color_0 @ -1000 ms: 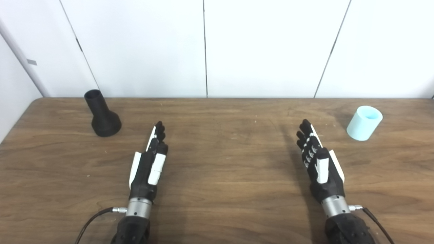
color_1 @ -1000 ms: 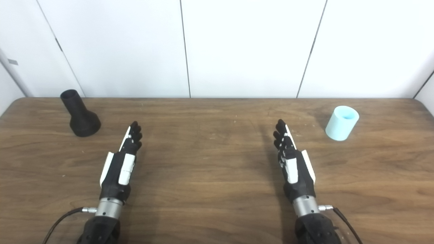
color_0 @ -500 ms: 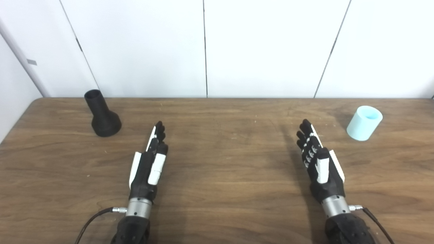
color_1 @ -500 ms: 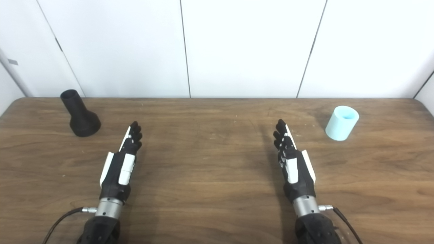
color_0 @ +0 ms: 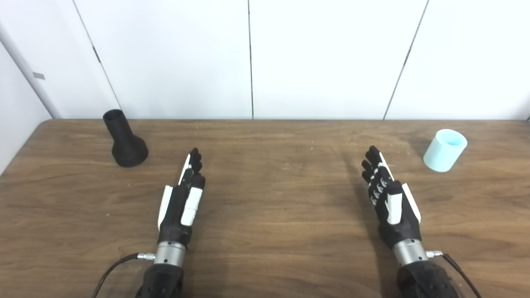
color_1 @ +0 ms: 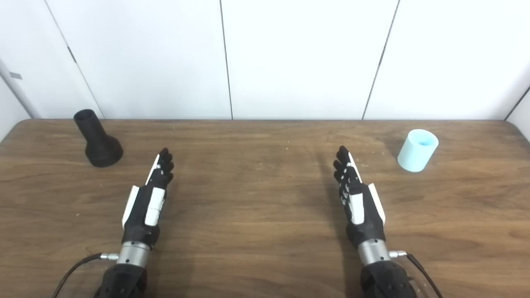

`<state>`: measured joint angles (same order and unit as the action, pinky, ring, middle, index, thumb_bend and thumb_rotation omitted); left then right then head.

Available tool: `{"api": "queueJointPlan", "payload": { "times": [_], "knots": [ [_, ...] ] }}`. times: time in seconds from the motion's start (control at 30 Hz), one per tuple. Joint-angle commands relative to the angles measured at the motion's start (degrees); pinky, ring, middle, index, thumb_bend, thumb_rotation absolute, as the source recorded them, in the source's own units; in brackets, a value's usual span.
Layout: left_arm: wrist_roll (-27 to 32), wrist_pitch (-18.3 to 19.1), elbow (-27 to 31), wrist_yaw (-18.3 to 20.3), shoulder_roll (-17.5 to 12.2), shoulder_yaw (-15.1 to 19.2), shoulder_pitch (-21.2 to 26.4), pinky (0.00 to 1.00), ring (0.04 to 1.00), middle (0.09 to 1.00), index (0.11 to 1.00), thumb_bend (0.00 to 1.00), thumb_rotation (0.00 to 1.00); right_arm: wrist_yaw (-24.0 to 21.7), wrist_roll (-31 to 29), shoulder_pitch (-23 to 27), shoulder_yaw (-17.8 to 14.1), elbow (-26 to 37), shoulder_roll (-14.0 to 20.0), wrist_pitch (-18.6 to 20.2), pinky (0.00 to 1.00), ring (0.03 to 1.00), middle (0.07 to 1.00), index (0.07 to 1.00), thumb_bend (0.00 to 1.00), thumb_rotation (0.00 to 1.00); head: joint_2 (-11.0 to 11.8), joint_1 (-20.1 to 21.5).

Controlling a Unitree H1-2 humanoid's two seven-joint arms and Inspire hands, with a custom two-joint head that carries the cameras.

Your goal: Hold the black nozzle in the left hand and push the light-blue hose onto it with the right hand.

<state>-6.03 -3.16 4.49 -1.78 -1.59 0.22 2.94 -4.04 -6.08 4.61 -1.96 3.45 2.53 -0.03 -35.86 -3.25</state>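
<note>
While both pieces stand untouched, I judge the task not yet begun: nothing is grasped, nothing is joined, and both pickups plus the push-fit are left.

My landmark is the wooden table (color_0: 273, 215), the largest thing in view: a dark brown top with long streaked grain, a matte finish and rounded far corners, set against white wall panels (color_0: 323, 58) split by thin dark seams.

My left hand (color_0: 181, 198) hovers over the table's near-left part, fingers stretched straight and close together, palm turned inward, holding nothing. My right hand (color_0: 389, 196) mirrors it over the near-right part, just as flat and just as empty. Both are black with white plates and a bright metal wrist collar, and a thin cable leaves each wrist.

Toward the table's far-left corner stands the black nozzle (color_0: 124, 138), upright on its wide end: a flared, rounded base narrowing to a straight tube with an open mouth on top. It looks like matte rigid plastic, and it is well apart from my left fingertips.

Toward the table's far-right side stands the light-blue hose (color_0: 444, 150), really a short, stubby open-topped cylinder on end, smooth and pale, with a wall of visible thickness. It sits near my right hand, beyond and outboard of the fingertips, not touching.
</note>
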Motion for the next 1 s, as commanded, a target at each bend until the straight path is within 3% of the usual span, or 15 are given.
{"api": "queueJointPlan", "payload": {
  "times": [0.0,0.1,0.4,0.73,0.97],
  "knots": [
    [-0.4,-0.6,0.6,-0.7,0.6,-0.2,1.4,1.0,1.0,1.0,1.0,0.93,0.99,-0.5,-1.0,1.1,-0.6,0.6,0.6,-1.6,1.0,1.0,1.0,1.0,0.79,1.0,0.2,-1.8],
    [-1.5,-0.6,0.0,-1.4,1.4,-0.6,1.4,1.0,1.0,1.0,1.0,0.95,0.99,-0.9,-1.7,1.2,-1.2,-0.3,1.3,-2.1,1.0,1.0,1.0,1.0,0.79,1.0,0.6,-3.6],
    [-2.6,0.0,0.6,-1.9,2.0,-0.6,1.2,1.0,1.0,1.0,1.0,0.96,0.99,-1.1,-2.3,1.1,-1.3,-0.9,1.4,-2.7,1.0,1.0,1.0,1.0,0.79,1.0,0.8,-2.7],
    [-0.2,-1.2,-0.7,-0.8,0.7,0.4,1.4,1.0,1.0,1.0,1.0,0.94,0.99,-0.5,-1.5,1.3,-0.7,-1.5,0.2,-3.0,1.0,1.0,1.0,1.0,0.77,1.0,1.9,0.3],
    [2.1,-1.4,0.2,0.4,-0.7,1.1,0.6,1.0,1.0,1.0,1.0,0.93,0.99,0.5,0.2,0.5,0.5,0.2,-1.5,-2.5,1.0,1.0,1.0,1.0,0.77,1.0,2.0,6.3]
  ]
}}
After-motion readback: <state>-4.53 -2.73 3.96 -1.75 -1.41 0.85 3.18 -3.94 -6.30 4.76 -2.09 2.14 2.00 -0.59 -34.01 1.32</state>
